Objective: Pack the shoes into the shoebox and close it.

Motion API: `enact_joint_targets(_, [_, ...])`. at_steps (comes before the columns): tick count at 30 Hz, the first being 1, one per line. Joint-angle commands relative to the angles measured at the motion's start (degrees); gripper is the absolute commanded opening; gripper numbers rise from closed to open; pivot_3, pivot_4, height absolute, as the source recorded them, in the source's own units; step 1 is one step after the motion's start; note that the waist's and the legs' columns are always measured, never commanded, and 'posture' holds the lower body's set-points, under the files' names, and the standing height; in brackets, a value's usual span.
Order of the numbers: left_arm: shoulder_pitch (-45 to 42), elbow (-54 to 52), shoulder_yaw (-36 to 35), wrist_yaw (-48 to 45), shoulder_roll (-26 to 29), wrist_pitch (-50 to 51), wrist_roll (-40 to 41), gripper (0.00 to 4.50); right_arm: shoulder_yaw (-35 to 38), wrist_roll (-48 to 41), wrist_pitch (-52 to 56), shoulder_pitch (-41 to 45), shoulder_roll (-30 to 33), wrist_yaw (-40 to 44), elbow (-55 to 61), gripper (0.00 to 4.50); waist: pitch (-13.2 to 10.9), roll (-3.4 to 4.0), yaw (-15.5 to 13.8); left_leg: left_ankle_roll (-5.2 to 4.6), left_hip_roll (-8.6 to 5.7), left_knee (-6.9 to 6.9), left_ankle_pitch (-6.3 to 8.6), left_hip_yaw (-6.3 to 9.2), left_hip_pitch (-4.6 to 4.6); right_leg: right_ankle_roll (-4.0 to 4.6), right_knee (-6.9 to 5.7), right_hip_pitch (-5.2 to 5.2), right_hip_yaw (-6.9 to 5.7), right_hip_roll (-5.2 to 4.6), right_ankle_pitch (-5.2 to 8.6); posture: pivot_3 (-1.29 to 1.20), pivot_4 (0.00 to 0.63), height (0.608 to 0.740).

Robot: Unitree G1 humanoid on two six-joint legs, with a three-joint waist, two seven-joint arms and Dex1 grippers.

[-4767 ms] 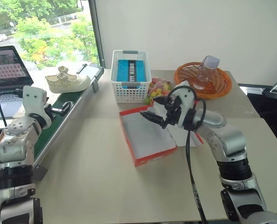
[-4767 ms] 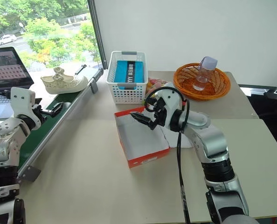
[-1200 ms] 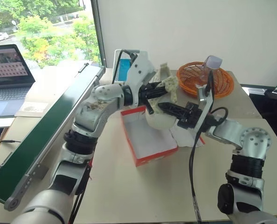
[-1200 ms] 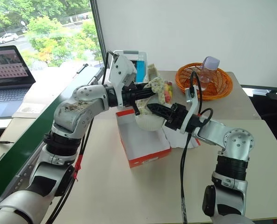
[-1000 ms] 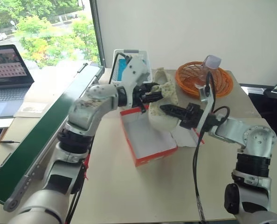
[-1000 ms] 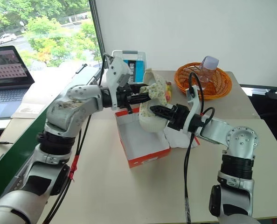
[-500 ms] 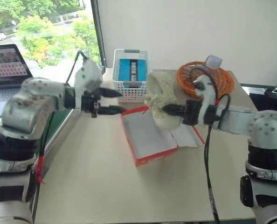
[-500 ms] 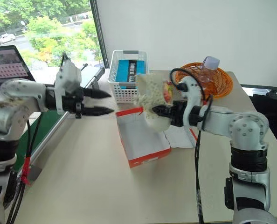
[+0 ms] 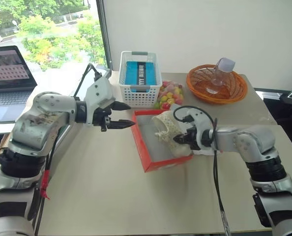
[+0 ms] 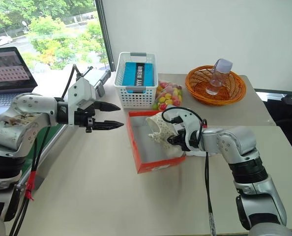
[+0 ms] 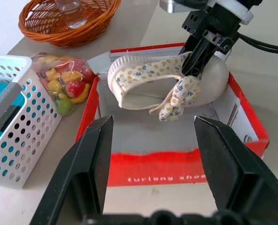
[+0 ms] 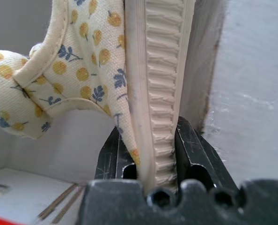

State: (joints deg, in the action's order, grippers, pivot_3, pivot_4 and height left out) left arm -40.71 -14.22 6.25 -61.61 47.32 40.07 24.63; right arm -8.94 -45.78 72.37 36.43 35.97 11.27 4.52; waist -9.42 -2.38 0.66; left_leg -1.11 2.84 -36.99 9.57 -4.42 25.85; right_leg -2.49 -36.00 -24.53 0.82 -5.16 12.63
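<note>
Tabletop (image 9: 111,196) | one shoebox (image 9: 153,164) | one shoe (image 9: 168,132) clamped by right pincer (image 9: 178,139) | left pincer (image 9: 126,115) spread, empty

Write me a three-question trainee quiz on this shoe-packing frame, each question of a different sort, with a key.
1. True or false: the right gripper is clamped on the shoe.
2. What stands in the wicker basket? A) laptop B) clear bottle C) shoe
3. Fill in: the left gripper hovers with its fingers ____.

Key
1. True; it pinches the sole edge inside the shoebox.
2. B, the bottle.
3. Open.
</note>
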Motion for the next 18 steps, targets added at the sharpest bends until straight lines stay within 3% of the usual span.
enact_joint_targets(1, [0.0,-2.2,-1.8,1.3,0.7,0.3,-0.1,2.9,-1.6,5.7,-2.8,-1.7,0.0,2.8,-2.9,0.44,0.0,0.0,0.0,0.0,0.01,0.0,0.0,0.01,0.0,0.0,0.0,0.0,-0.01,0.01,0.0,0.0,0.15,0.74])
enact_joint_targets(11, [1.7,-4.3,-2.3,3.2,0.9,1.5,0.7,2.9,-3.0,15.2,-6.4,-0.9,-2.5,7.1,-7.2,0.44,0.0,-0.04,0.1,0.0,0.02,-0.01,-0.01,0.0,-0.37,0.0,0.0,0.32,0.0,0.01,0.0,0.0,0.15,0.74])
enact_joint_targets(13, [1.7,-4.7,-2.5,3.5,0.8,2.0,0.8,2.9,-2.8,16.2,-6.5,-0.5,-2.7,7.7,-7.4,1.42,0.1,-0.08,0.2,0.0,0.03,-0.02,-0.02,-0.01,-0.42,0.0,-0.01,0.35,0.01,0.01,-0.01,0.0,0.15,0.74])
enact_joint_targets(18, [1.7,-5.0,-2.4,4.0,0.6,2.4,0.8,2.9,-2.0,18.3,-6.4,0.7,-3.9,8.4,-6.1,3.07,0.1,-0.08,0.2,0.0,0.02,0.0,-0.03,-0.02,-0.37,0.02,-0.03,0.27,0.02,0.01,0.0,0.0,0.15,0.74])
